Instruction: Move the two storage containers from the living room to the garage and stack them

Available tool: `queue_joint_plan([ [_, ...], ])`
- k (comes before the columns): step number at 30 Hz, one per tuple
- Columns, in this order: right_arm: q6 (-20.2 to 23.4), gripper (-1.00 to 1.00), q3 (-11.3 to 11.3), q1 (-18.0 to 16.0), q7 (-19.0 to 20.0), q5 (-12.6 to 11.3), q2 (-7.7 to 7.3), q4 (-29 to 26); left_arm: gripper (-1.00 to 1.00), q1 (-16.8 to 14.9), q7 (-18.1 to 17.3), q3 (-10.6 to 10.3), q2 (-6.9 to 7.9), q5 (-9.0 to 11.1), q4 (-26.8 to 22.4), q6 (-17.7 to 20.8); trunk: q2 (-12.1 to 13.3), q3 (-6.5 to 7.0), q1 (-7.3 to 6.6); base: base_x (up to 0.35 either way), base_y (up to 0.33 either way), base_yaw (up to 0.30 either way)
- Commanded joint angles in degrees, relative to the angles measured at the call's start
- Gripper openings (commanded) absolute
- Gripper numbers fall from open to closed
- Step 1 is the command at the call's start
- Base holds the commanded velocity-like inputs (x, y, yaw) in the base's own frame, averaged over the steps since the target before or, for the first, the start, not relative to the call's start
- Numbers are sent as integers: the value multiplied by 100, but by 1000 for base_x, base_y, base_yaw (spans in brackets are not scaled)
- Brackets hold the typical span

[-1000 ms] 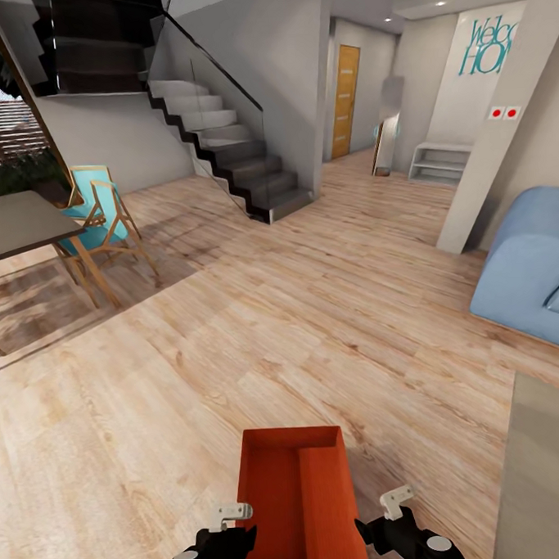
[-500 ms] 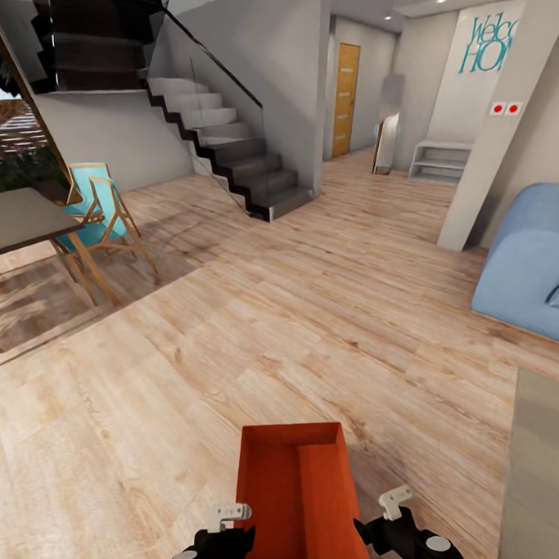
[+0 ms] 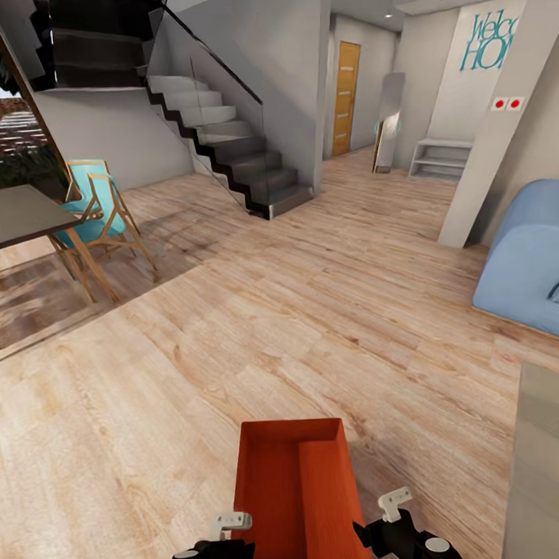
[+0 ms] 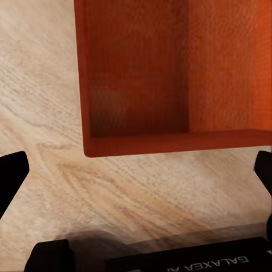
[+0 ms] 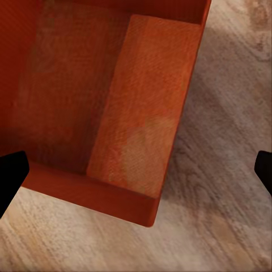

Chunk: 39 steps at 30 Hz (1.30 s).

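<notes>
The head view takes in the living room: a light wood plank floor (image 3: 257,313) running back to a dark staircase (image 3: 241,163) with a glass balustrade, an orange-brown door (image 3: 345,100) down the hall, a white low shelf (image 3: 441,158) under teal wall lettering, a blue sofa (image 3: 533,266) at the right edge, and at the left a grey table (image 3: 18,215) with a teal folding chair (image 3: 96,215) beside it. A pale grey surface (image 3: 547,462) cuts into the lower right corner.

Low in the middle of that view sits an orange-red storage container (image 3: 295,496), open top up, its long axis running straight away from the robot, its far short wall toward the stairs. The left gripper (image 3: 213,545) is at its left side and the right gripper (image 3: 399,527) at its right side, each just beside a long wall.

The wrist views give the close detail that the head view lacks. From the left wrist, the container (image 4: 170,73) shows its interior and one corner with plank floor beyond it; the dark fingertips (image 4: 11,175) stand at the far edges, spread wide with nothing between them. From the right wrist, the container (image 5: 107,102) shows another corner and a lit inner face, again with fingertips (image 5: 10,175) wide apart and clasping nothing. Whether either arm touches the walls I cannot tell.
</notes>
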Motion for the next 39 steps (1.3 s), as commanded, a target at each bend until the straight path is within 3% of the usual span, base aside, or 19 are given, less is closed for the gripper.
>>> queue_joint_plan([
  [1, 5, 100, 7, -1, 4, 55, -3, -7, 100, -2, 8, -3, 4, 48, -10, 41, -44, -23, 22, 0, 0, 0],
  [9, 41, 100, 18, -1, -2, 62, -3, -6, 100, -2, 14, 2, 51, 56, -52, 0, -364, -167, 198, 0, 0, 0],
  [14, 738, 100, 20, -1, -15, 91, 57, -6, 100, -9, 14, 6, 55, 61, -139, -101, -565, -256, 308, 0, 0, 0],
  [19, 858, 100, 16, -1, 18, 98, 66, -6, 100, -10, 14, 6, 55, 58, -154, -145, -766, -346, 417, 0, 0, 0],
  [39, 639, 100, -10, -1, 53, 73, 68, -6, 100, -11, 10, 6, 52, 53, -153, -459, -766, -346, 417, 0, 0, 0],
])
